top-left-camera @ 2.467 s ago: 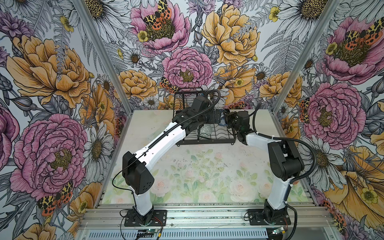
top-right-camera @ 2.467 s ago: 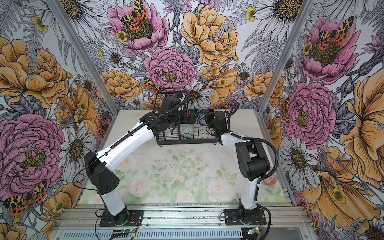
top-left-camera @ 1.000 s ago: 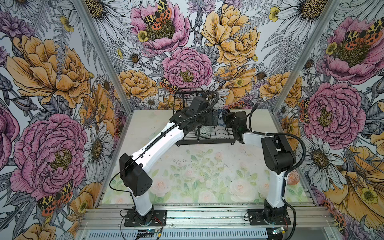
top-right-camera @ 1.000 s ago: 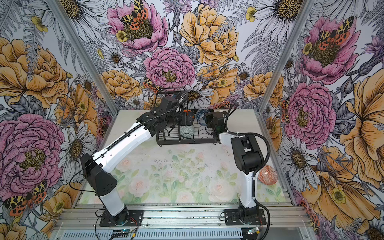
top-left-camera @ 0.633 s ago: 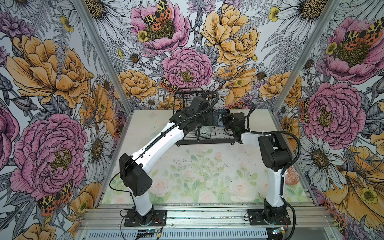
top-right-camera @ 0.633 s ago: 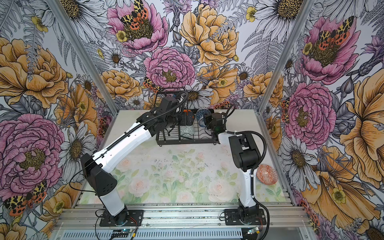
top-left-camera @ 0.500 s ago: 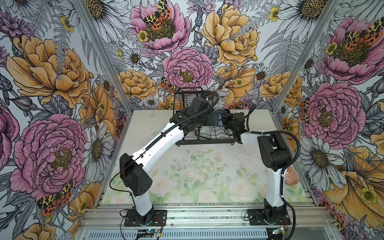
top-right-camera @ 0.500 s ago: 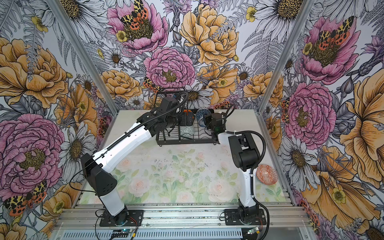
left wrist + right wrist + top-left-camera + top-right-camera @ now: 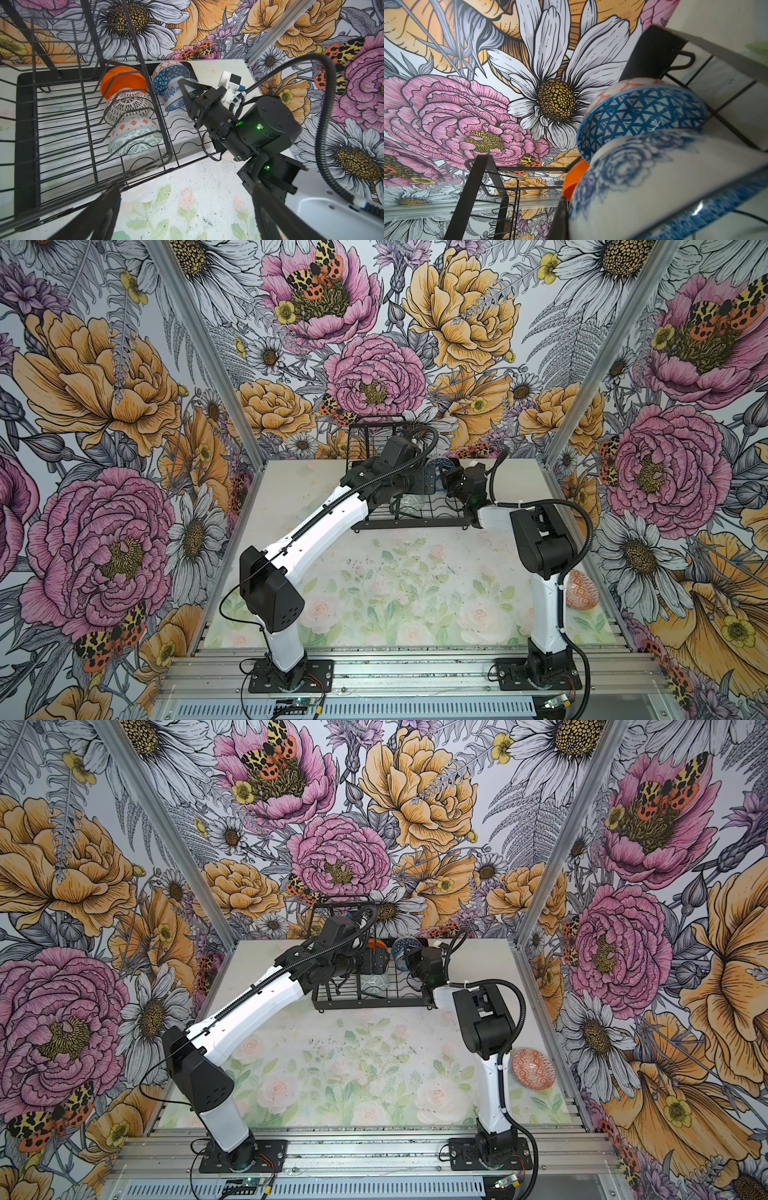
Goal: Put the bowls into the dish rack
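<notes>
Left wrist view: the right gripper (image 9: 184, 85) pinches the blue-white floral bowl (image 9: 173, 100) in the dish rack (image 9: 26, 124), while the left gripper (image 9: 187, 187) holds its fingers spread.

Quantity: one dish rack (image 9: 27, 124); five bowls (image 9: 124, 81) loaded in it; one bowl (image 9: 533, 1068) on the table (image 9: 332, 1073), lower right; two arms (image 9: 324, 522).

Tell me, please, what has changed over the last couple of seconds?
The right arm's elbow swung in toward the dish rack, pushing the right gripper slightly further along the rack and uncovering the red-orange bowl. Nothing was taken or released: the right gripper stays shut at the blue floral bowl, the left gripper open over the rack. The other racked bowls have not moved.
</notes>
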